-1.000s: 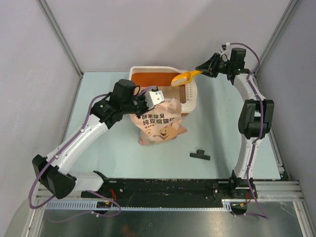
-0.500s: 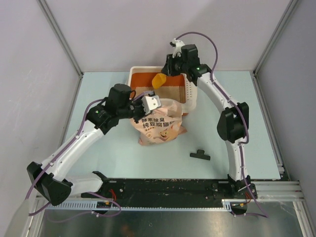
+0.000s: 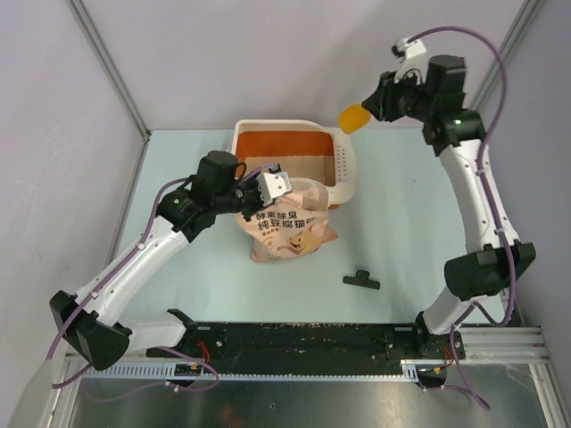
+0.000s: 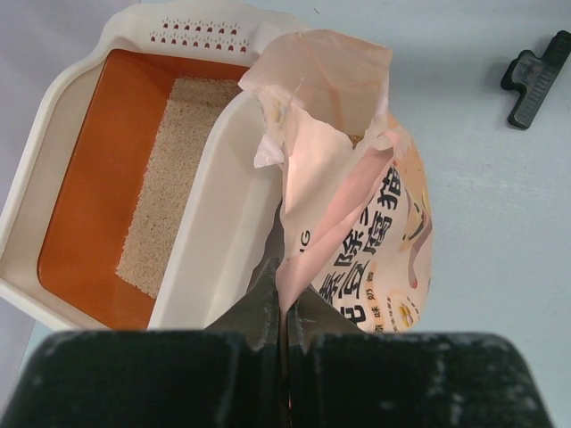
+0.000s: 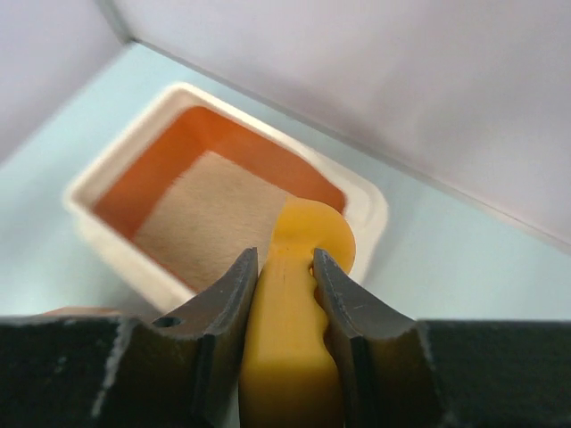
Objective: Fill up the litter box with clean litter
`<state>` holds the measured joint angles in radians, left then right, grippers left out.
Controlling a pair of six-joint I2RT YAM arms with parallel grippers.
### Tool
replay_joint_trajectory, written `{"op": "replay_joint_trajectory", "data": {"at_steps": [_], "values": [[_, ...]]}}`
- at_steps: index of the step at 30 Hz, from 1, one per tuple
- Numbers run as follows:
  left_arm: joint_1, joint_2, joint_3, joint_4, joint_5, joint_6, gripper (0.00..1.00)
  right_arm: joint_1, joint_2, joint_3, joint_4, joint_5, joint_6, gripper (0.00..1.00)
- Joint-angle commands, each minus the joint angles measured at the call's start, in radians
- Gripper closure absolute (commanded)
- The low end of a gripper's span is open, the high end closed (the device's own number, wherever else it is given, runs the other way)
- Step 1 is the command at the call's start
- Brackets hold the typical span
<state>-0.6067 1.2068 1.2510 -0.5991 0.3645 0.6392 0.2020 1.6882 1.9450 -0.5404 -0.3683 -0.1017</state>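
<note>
The cream-white litter box (image 3: 278,125) with orange inner walls stands at the back of the table, with pale beige clean litter (image 3: 308,166) across its floor. A pink printed bag (image 3: 287,227) stands against its near wall, mouth open. My left gripper (image 3: 272,185) is shut on the bag's torn top edge (image 4: 287,267), beside the box's white wall (image 4: 214,232) and its litter (image 4: 174,178). My right gripper (image 3: 382,103) hangs high past the box's right back corner, shut on the handle of an orange scoop (image 3: 354,117). From that wrist, the scoop (image 5: 303,294) points down toward the box (image 5: 375,209) and litter (image 5: 214,223).
A black clip (image 3: 360,280) lies on the pale green table to the right of the bag, also seen from the left wrist as a black clip (image 4: 535,76). Grey walls close in the back and both sides. The arm bases sit on the rail at the near edge.
My right arm swung the scoop in over the box, then lifted it up and out to the right. The left gripper kept its hold on the bag.
</note>
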Motion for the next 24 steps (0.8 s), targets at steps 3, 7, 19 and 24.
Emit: {"op": "replay_joint_trajectory", "data": {"at_steps": [3, 7, 19, 24], "values": [[0.001, 0.01, 0.07, 0.096, -0.012, -0.009, 1.0, -0.069, -0.062, 0.081, -0.254, -0.489, 0.085, 1.0], [0.001, 0.019, 0.07, 0.101, -0.016, -0.018, 1.0, -0.07, -0.087, 0.032, -0.346, -0.622, 0.059, 1.0], [0.005, 0.008, 0.068, 0.107, -0.029, -0.018, 1.0, -0.04, -0.035, 0.058, -0.403, -0.653, 0.033, 1.0], [0.007, 0.004, 0.073, 0.107, -0.027, -0.021, 1.0, 0.04, -0.028, 0.051, -0.431, -0.465, -0.026, 1.0]]}}
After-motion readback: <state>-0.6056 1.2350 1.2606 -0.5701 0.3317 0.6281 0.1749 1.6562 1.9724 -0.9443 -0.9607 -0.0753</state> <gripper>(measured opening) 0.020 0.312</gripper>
